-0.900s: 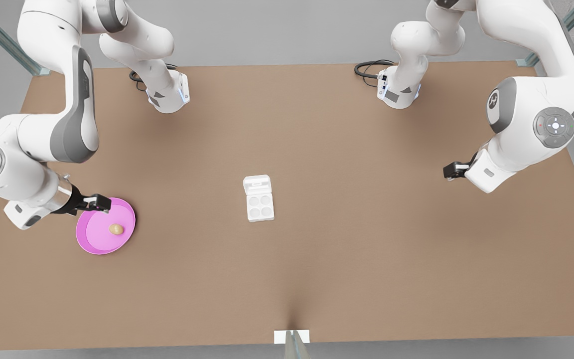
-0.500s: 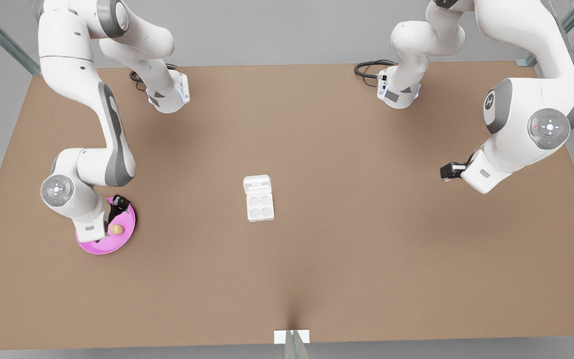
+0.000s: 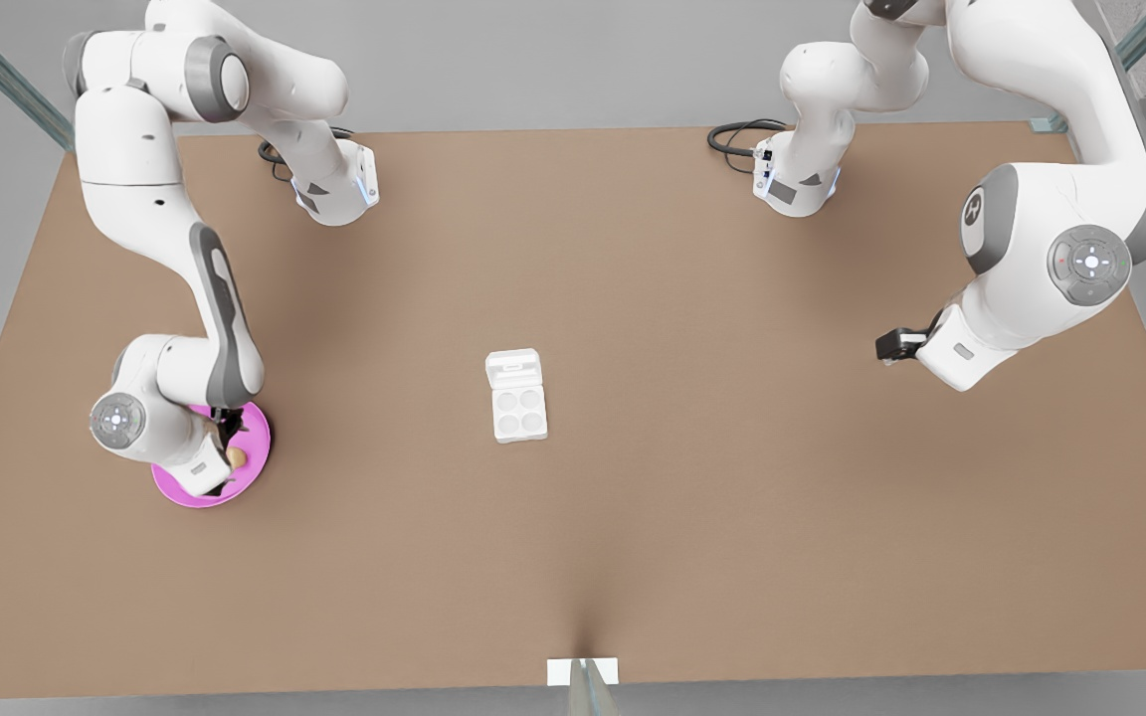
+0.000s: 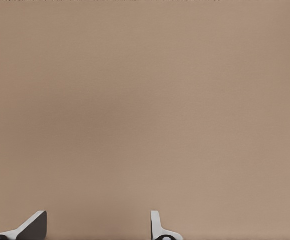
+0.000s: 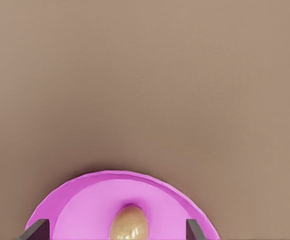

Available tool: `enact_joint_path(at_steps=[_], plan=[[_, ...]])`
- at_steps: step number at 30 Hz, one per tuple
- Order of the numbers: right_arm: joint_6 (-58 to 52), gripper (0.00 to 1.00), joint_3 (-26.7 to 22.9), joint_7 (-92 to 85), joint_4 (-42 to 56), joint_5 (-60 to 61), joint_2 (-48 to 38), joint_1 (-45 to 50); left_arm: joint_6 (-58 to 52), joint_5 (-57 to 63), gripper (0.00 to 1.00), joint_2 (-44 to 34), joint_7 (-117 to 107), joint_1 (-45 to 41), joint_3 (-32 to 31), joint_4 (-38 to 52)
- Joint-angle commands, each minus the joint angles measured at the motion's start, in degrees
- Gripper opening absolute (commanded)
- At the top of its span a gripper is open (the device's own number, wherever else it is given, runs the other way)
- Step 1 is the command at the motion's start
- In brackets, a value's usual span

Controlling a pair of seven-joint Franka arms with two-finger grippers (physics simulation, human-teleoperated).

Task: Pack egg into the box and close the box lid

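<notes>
Now the right gripper [image 3: 228, 449] sits low over the pink plate [image 3: 257, 438], lower than half a second ago — its fingers [image 5: 35, 230] spread wide either side of the egg [image 5: 129, 224], gripping nothing. The egg rests on the plate, unmoved. The left gripper [image 3: 886, 345] waits over bare table [image 3: 732, 298] at the front view's right, having drifted slightly; its fingers [image 4: 35, 225] stand apart and empty. The box [image 3: 517, 406] lies mid-table, its box lid [image 3: 513, 367] open flat — unchanged.
</notes>
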Motion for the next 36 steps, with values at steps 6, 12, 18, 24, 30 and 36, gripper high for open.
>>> enact_joint_path(at_steps=[6,12,18,24,30,36], plan=[[2.4,1.00,0.0,-1.2,-0.6,0.5,1.9,-1.9,-0.1,0.0,1.00,0.0,0.0,0.0,0.0,0.0],[3.6,1.00,0.1,-2.6,-1.6,0.5,2.6,-2.7,0.0,0.0,1.00,0.0,0.0,0.0,0.0,0.0],[10.6,1.00,0.1,-5.7,-6.1,0.7,1.9,-4.4,0.0,0.0,1.00,0.3,0.0,-0.1,0.1,0.0],[10.6,1.00,0.2,-5.7,-6.3,1.0,2.6,-4.4,0.0,0.0,1.00,0.3,0.0,0.0,0.1,0.0],[10.8,0.87,0.2,-5.7,-5.8,1.9,3.7,-5.6,0.0,0.0,1.00,0.3,0.0,0.0,0.0,0.0],[11.4,0.70,0.1,-5.7,-5.9,2.4,4.5,-6.0,0.0,0.0,1.00,0.3,0.0,-0.1,0.0,0.0]])
